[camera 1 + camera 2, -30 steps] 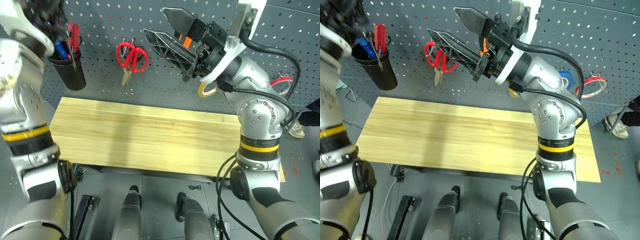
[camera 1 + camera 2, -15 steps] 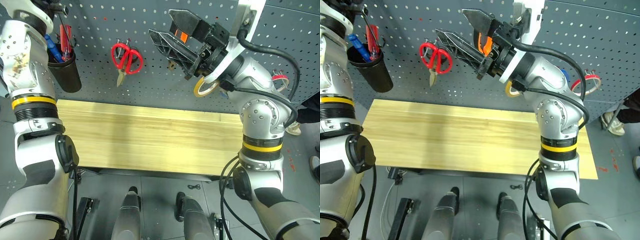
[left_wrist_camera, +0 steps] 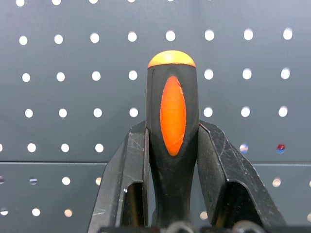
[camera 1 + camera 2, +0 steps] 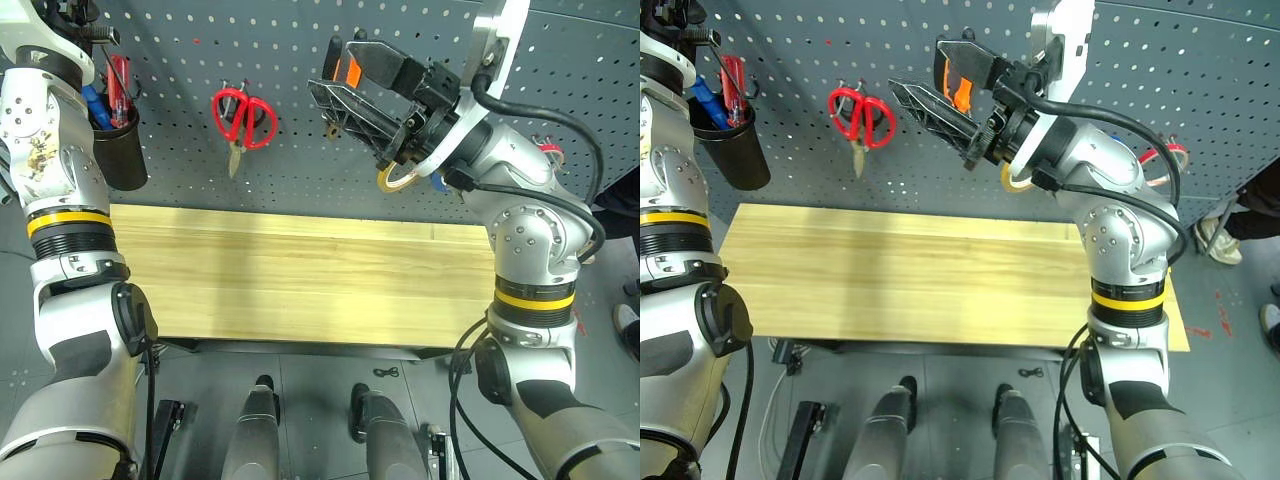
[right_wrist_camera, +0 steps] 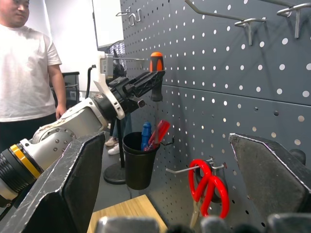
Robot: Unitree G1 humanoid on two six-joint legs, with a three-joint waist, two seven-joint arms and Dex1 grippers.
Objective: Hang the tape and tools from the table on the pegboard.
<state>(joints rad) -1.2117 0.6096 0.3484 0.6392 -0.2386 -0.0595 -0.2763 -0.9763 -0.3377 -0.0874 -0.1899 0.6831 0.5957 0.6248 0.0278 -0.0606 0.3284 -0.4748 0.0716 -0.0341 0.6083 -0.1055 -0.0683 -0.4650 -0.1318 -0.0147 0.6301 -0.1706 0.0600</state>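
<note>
Our left gripper (image 3: pixel 172 160) squeezes the screwdriver (image 3: pixel 171 111) by the pegboard (image 3: pixel 73 58); our right gripper (image 5: pixel 165 179) stays wide, above the bare table (image 4: pixel 300 280).

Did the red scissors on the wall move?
No. The red-handled scissors hang equally far from the black cup on the grey pegboard; only the camera shifted.

The right gripper (image 5: pixel 167 182) is seen with its two black fingers (image 5: pixel 68 187) spread wide, nothing between them; beyond them the left gripper (image 5: pixel 154 83) is closed on the screwdriver (image 5: pixel 156 73), whose orange-capped handle is held upright close against the pegboard (image 5: pixel 233 87); below that tool a black cup (image 5: pixel 137 165) is hung on the board with a blue and a red handle standing in it; the red-handled scissors (image 5: pixel 208 187) are hung on a hook lower and nearer; a person in a white shirt (image 5: pixel 24 63) is seen standing behind the left arm.
</note>
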